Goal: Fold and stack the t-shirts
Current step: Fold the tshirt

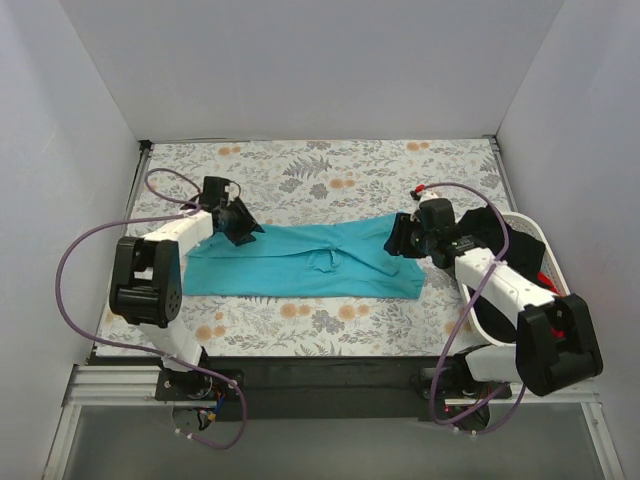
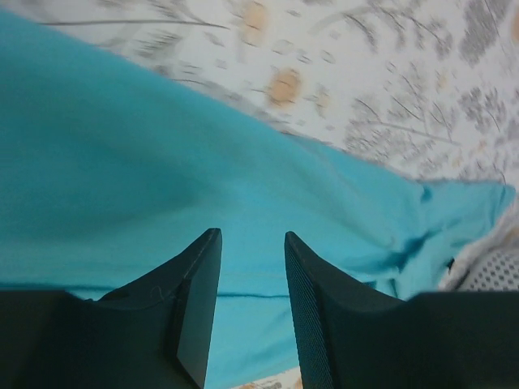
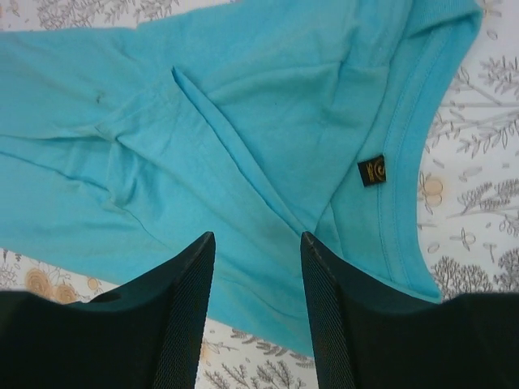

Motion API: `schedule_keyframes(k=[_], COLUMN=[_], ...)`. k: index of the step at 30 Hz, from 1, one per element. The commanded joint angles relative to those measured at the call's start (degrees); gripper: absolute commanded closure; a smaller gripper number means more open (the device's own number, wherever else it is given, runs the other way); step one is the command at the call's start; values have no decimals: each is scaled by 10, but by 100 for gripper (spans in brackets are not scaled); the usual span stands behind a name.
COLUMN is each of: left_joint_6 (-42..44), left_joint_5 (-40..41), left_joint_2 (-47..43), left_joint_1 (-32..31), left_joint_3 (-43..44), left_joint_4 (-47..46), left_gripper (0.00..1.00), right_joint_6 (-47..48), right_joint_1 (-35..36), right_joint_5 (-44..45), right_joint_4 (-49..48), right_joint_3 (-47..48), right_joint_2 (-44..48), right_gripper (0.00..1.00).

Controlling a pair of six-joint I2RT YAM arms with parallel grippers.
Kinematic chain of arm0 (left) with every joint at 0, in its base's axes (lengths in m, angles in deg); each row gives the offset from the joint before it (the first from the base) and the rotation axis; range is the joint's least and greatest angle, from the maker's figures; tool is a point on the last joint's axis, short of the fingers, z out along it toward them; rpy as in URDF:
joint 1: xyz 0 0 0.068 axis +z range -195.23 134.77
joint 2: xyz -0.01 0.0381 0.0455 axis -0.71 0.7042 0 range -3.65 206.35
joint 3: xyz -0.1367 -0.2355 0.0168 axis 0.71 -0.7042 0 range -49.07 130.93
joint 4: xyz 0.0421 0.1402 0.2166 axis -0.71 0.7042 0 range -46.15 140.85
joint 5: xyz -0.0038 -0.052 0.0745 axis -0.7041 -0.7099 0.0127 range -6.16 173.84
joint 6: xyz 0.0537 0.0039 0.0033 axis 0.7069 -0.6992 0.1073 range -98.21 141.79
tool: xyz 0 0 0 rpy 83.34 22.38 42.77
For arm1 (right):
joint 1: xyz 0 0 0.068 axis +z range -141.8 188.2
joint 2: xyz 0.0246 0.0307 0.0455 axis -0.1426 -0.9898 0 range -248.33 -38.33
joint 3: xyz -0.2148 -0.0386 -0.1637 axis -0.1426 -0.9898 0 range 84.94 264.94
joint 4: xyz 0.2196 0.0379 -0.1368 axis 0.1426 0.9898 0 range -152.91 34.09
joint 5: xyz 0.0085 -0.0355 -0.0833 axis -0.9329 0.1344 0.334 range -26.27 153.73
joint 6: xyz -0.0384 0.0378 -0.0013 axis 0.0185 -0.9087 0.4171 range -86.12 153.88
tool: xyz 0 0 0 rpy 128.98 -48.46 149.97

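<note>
Black fingers of the left gripper (image 2: 251, 237) stand parted, nothing between them, over the left end of the teal-turquoise cotton t-shirt (image 1: 300, 265). Fingers of the right gripper (image 3: 255, 237) are likewise spread and empty, above the shirt's right end by the collar. Shirt lies wrinkled mid-table on the grey floral-patterned cloth (image 1: 300, 175). White plastic basket (image 1: 537, 237) stands at the right.

No readable text — black neck tag (image 3: 372, 170) on teal t-shirt (image 3: 243, 121), gold mark illegible.
</note>
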Motion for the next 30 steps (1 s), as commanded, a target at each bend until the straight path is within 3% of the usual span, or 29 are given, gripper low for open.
schedule_keyframes(k=[1,10,24,28,30], left_joint_6=[28,28,27,26,25], left_joint_5=[-91,-140,-167,-168,-170], left_joint_2=[24,124,181,174,173], left_joint_1=[-50,-160,-232,-238,-238], left_joint_3=[54,169,193,181,177], left_joint_4=[-40,-57,-68,-73,-74], left_gripper=[64,65,66,66,66], right_joint_6=[20,58,78,77,74], right_joint_1=[2,43,74,79,82], right_joint_5=[-24,-75,-76,-78,-79], right_joint_4=[-25,-38,-60,-61,-60], right_joint_3=[84,227,275,276,273], right_joint_2=[-67,-248,-348,-357,-355], right_gripper=[46,48,46,50,58])
